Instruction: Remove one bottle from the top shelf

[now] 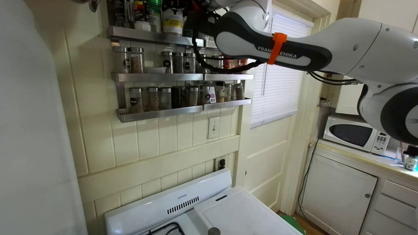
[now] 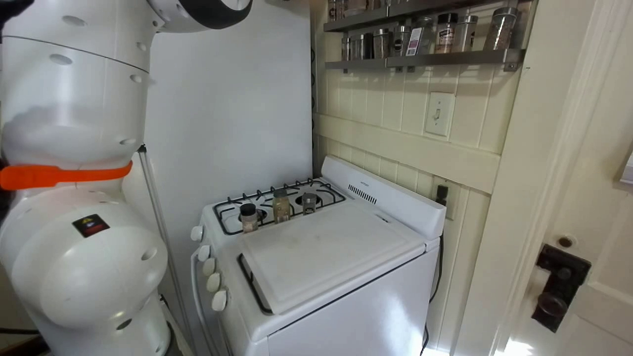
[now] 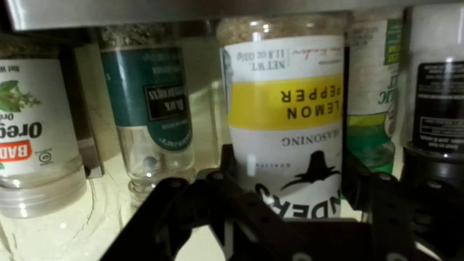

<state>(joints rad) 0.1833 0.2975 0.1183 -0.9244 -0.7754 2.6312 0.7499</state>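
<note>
At the top shelf point(image 1: 153, 36), with the claw point(image 3: 289, 163) clenched, by the look of it, on the lemon pepper bottle point(image 3: 284, 105) from both sides. Upright there in the row, not yet removed; lifted or resting, hard to tell behind the front rail point(image 3: 232, 10). Gripped by the upper half, probably because of the same rail, guarding the base and hindering any lower grasp. In an exterior view, just right of the green bottle point(image 1: 155, 14), with one finger point(image 3: 357, 181) slotted narrowly between; on the opposite side, apart from the teal-labelled jar point(image 3: 152, 98), with a visible gap. Likely calling for a straight rise over the rail before any pull toward the near side, so as not to topple the green bottle. Judging by three spice jars point(image 2: 281, 206) standing on the burner side of the stove point(image 2: 356, 306), just beside the white cover point(image 2: 336, 252), perhaps meant for setting down there, away from the crowded row
</note>
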